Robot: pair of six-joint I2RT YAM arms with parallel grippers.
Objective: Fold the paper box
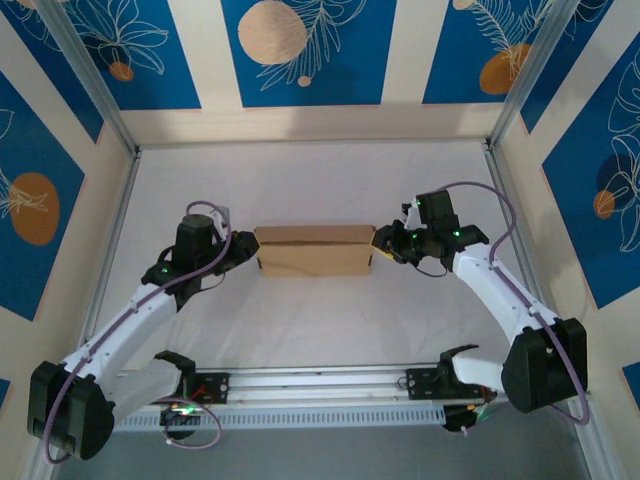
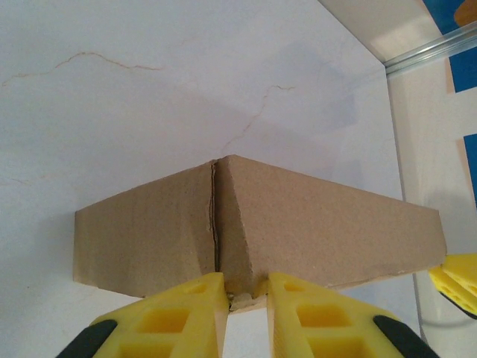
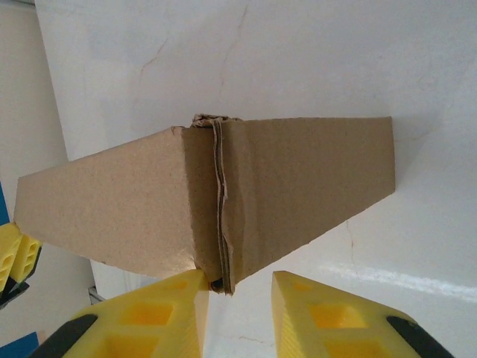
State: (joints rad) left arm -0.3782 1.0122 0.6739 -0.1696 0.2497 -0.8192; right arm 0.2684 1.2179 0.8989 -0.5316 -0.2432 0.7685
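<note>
The left gripper (image 1: 247, 250) reaches in from the left and is clenched on the left end of the box (image 1: 314, 250). In its wrist view, the yellow moulded-plastic fingers (image 2: 179, 317), hollowed with square pockets, sit tight on either side of a short cardboard lip at the bottom of that end. Above the lip two brown panels meet in a dark vertical seam with a slightly ragged edge.

The box is a flat, closed rectangular block of plain brown cardboard, matte, grainy and unprinted. It lies in the middle of the counter (image 1: 300, 180), long side running left to right, between the two grippers. From above, a straight crease runs along its length near the far edge.

The counter is white and smooth, crossed by a few thin hairline cracks.

The right gripper (image 1: 383, 247) is at the box's right end. Its wrist view shows that end as stacked cardboard layers meeting in a wavy, crumpled seam, frayed at the top. The gripper is released: its yellow fingers (image 3: 335, 321) straddle the bottom of the seam without clamping it. One finger touches the cardboard, and the other stands apart with white counter showing in the gap.
</note>
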